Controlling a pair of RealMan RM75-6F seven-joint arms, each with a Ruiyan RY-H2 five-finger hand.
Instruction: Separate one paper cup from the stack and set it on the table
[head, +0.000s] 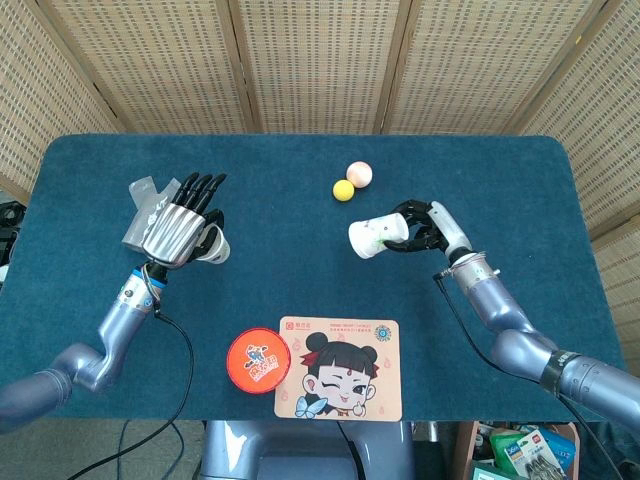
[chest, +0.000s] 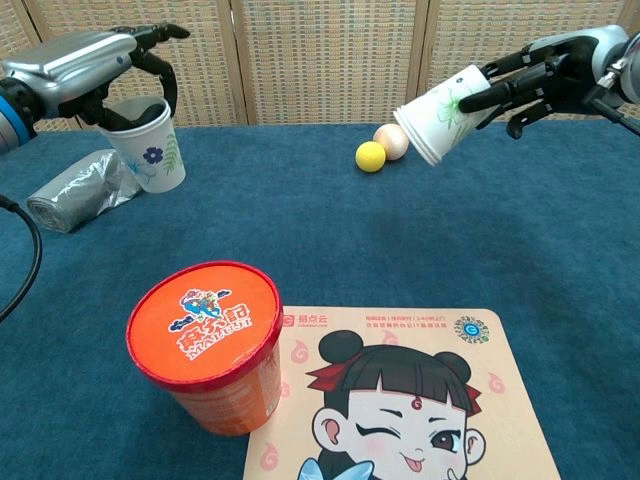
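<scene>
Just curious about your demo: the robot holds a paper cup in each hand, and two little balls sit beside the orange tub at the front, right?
Nearly. The left hand and right hand do each hold a paper cup, but the two balls lie far back on the table, well away from the orange tub. The head view shows it.

A white floral paper cup hangs nearly upright at left; the remaining stack tilts sideways at right.

My left robot hand is silver with black fingers; its white paper cup bears a blue flower. Near it, the desk is dark teal.
</scene>
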